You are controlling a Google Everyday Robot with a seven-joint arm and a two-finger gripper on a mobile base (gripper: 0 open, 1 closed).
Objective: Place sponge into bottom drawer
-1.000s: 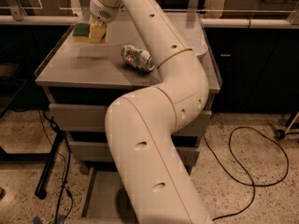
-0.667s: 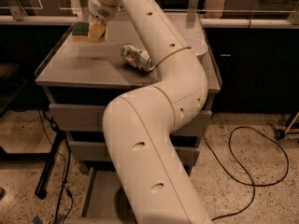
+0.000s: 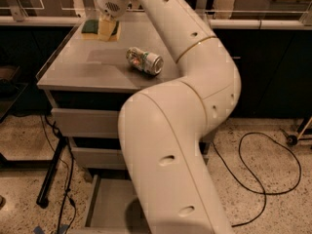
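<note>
The sponge (image 3: 100,29), yellow foam with a dark green layer, is above the far left corner of the cabinet top (image 3: 87,67). My gripper (image 3: 108,23) hangs right over it and holds it. The sponge is lifted off the top. The bottom drawer (image 3: 108,206) is pulled open near the floor, with a flat grey floor. My arm (image 3: 165,145) hides its right part.
A printed drink can (image 3: 144,61) lies on its side in the middle of the cabinet top. Two shut grey drawer fronts (image 3: 83,122) sit above the open drawer. A black cable (image 3: 265,189) loops on the floor at the right. A black stand leg (image 3: 51,172) is at the left.
My gripper and the sponge have shifted slightly to the right and towards the back of the cabinet top. The can has not moved.
</note>
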